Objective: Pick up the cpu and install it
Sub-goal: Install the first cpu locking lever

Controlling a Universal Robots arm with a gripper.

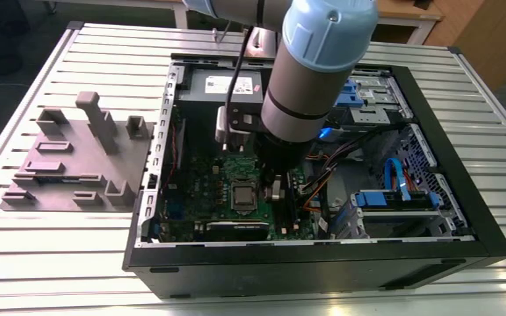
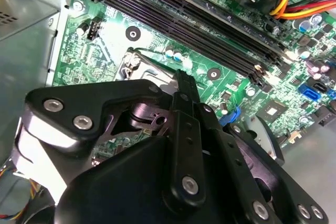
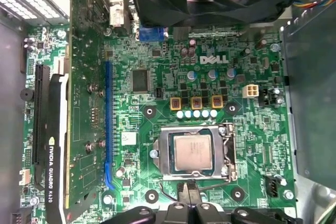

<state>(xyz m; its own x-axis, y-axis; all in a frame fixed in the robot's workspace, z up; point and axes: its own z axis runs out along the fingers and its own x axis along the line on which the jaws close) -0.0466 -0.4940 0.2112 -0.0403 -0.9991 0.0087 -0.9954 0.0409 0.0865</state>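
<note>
While the black two-finger gripper (image 3: 190,188) hangs just beside the metal-framed socket (image 3: 197,152) with fingertips pressed together, holding nothing, the small silver-grey square cpu (image 3: 193,151) lies flat inside that socket on the green motherboard (image 3: 157,51). Seating judged best checked square — no tilt. Open black computer case (image 1: 323,257) holds the board and blue-tabbed drive bays (image 1: 392,199).

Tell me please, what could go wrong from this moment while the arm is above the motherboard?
1. The cpu lies inside the socket frame; if it sits slightly skewed, any pressing could harm it.
2. The gripper hangs close over the green motherboard, so a small sideways drift might strike the socket edge or nearby capacitors.
3. In the exterior view the arm reaches deep into the computer case, near loose cables that could snag.
</note>
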